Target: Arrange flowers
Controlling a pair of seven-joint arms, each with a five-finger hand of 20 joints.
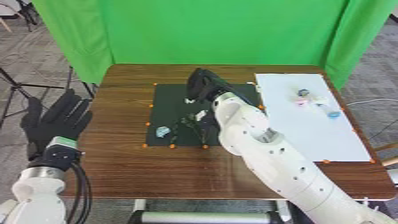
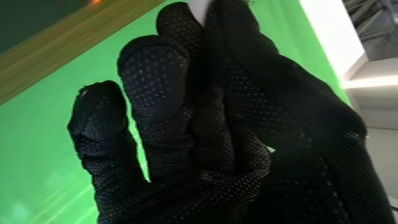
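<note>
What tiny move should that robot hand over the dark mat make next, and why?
I'd ease the right hand down slightly, keeping its pinch: it seems raised over the dark mat, something white between thumb and fingers, and a pale blue flower lies there.

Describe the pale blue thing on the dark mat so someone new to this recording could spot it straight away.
On the brown table, find the dark mat left of the white sheet. In the mat's near left part lies a small pale blue clump, probably a bloom. The clump nearer the right arm is white, and the other blue one lies on the sheet.
</note>
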